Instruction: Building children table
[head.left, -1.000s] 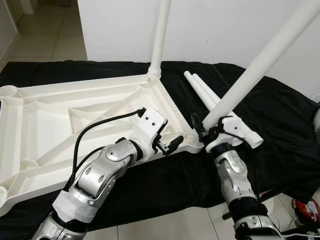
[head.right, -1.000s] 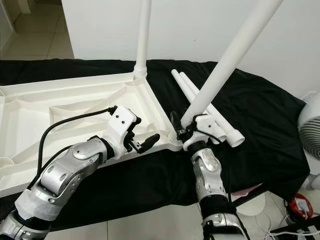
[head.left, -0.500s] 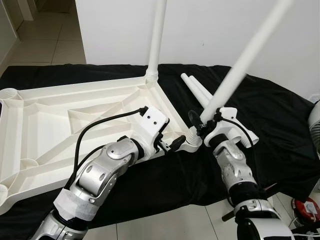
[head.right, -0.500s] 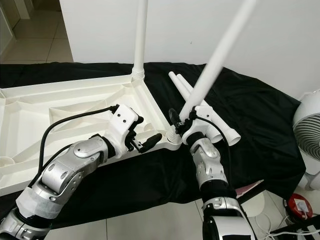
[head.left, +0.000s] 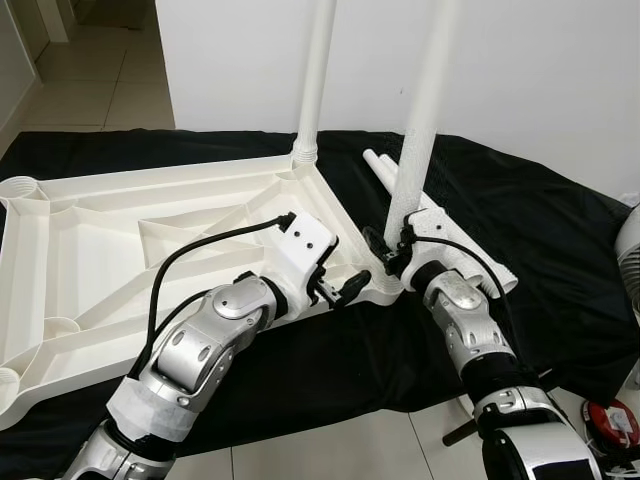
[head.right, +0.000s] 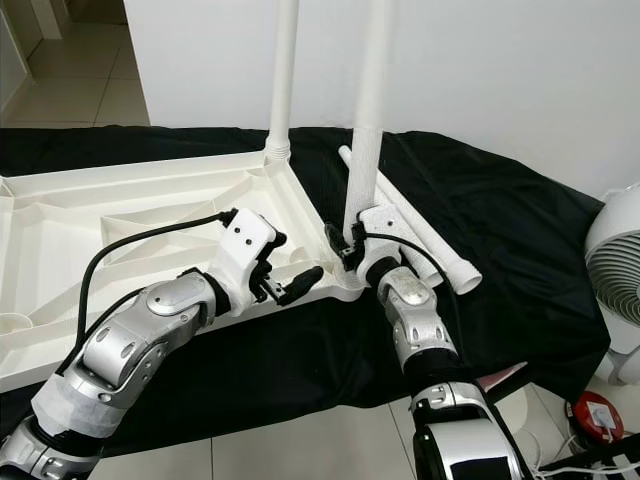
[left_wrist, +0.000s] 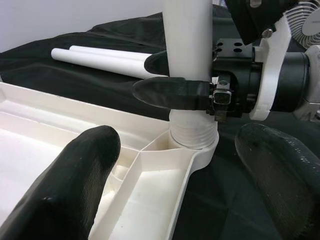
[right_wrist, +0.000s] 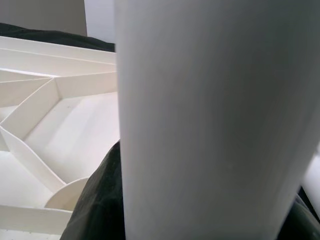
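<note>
The white table top (head.left: 110, 250) lies upside down on a black cloth. One white leg (head.left: 318, 80) stands upright in its far corner socket. A second leg (head.left: 425, 110) stands nearly upright, its threaded end in the near right corner socket (left_wrist: 194, 137). My right gripper (head.left: 388, 250) is shut on this leg just above the socket, and the leg (right_wrist: 210, 120) fills the space between its fingers. My left gripper (head.left: 345, 288) is open beside the same corner, its fingers (left_wrist: 65, 190) wide apart either side of the table's rim.
Two spare white legs (head.right: 425, 245) lie on the black cloth (head.left: 560, 250) right of the table top. A white fan (head.right: 615, 290) stands at the far right. A red object (head.left: 612, 420) and cables lie on the tiled floor below.
My right gripper has swung the held leg from a rightward tilt to nearly upright over the corner socket. The left arm has stayed where it was.
</note>
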